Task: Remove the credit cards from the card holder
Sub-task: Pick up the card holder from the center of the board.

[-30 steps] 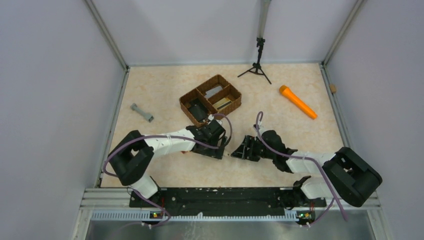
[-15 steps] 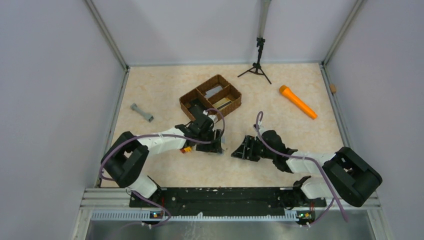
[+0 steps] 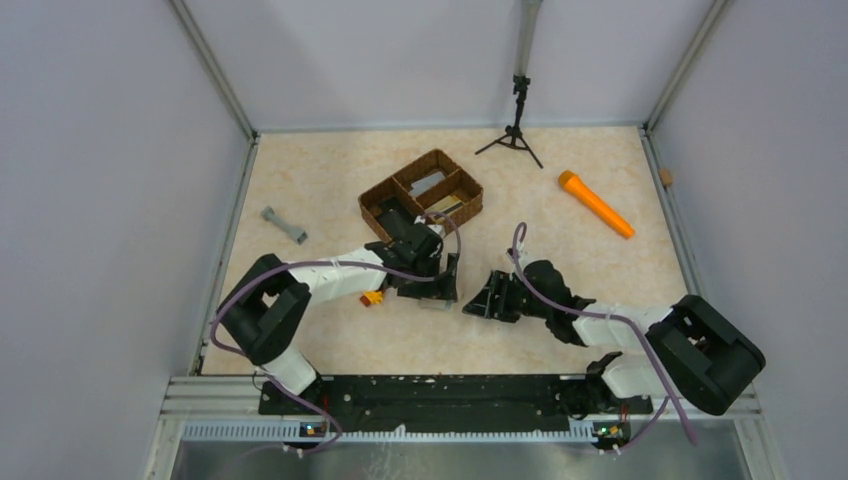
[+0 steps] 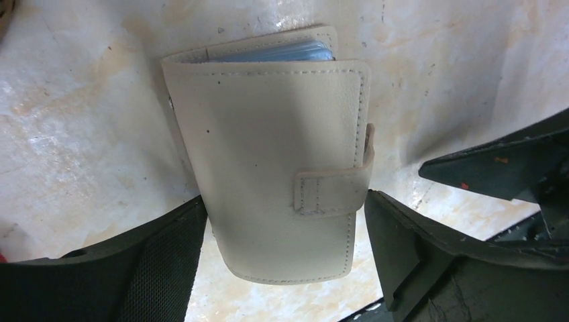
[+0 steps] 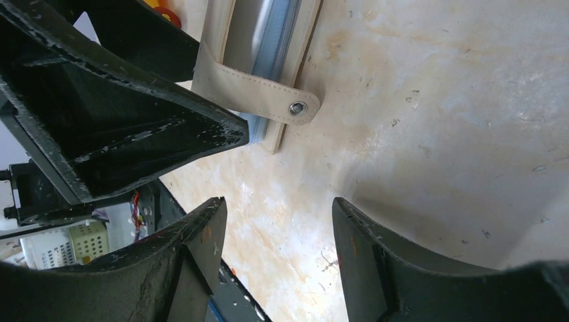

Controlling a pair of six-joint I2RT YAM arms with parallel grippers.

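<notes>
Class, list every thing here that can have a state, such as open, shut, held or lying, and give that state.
card holder: folded shut, strap wrapped over its edge
left gripper: fingers open, one on each side of the card holder
right gripper: open, empty
orange cylinder: lying flat
tripod: standing upright

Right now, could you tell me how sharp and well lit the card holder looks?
Left wrist: card holder sharp, evenly lit, glare on the table. Right wrist: its strap stud crisp, soft shadow beside it. Top external: too small, mostly hidden under the left gripper.
</notes>
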